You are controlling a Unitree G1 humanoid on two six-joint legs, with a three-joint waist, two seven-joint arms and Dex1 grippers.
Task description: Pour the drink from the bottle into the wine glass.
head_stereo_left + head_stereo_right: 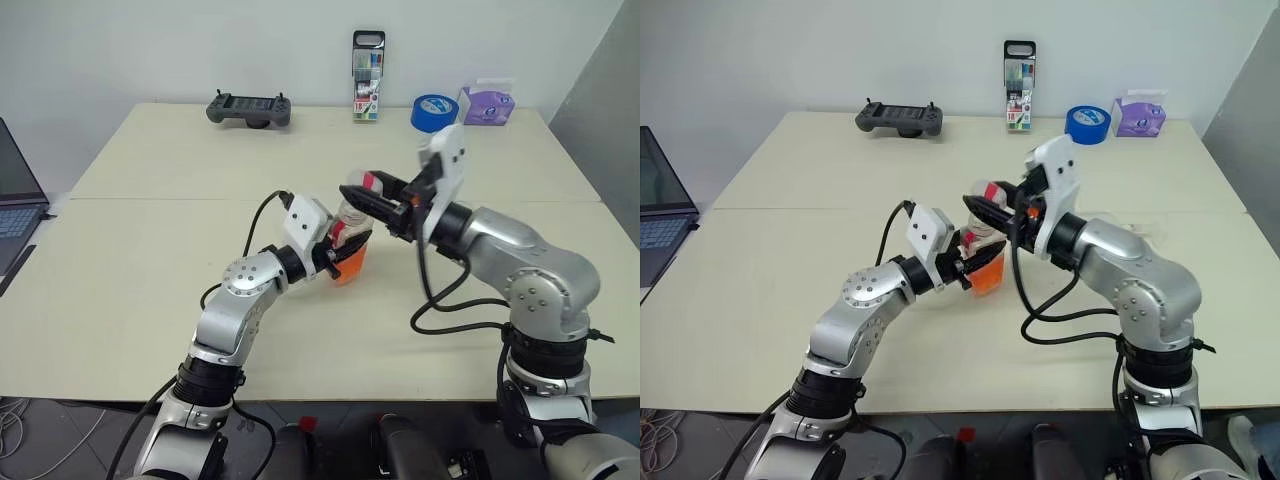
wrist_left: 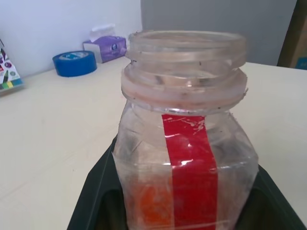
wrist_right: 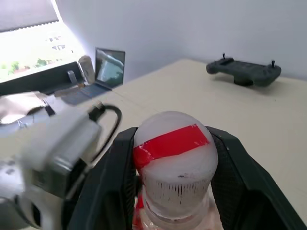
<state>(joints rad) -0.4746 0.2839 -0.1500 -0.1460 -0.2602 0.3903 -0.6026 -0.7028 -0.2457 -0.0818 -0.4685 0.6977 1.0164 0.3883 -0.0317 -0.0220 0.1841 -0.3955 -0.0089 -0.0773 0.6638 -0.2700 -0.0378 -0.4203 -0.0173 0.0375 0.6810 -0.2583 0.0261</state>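
1. Your left gripper (image 1: 345, 250) is pinching the bottle (image 1: 350, 243) upright over the table (image 1: 140, 250), its drink (image 1: 350, 266) sitting low, mouth uncapped
2. Your right gripper (image 1: 362, 193) is clamping the cap (image 3: 175, 148) just above it

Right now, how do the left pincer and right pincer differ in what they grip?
The left pincer is shut on the bottle; the right pincer is shut on the cap, off the open neck. The left pincer sits lower, the right pincer higher. Both have black fingers.
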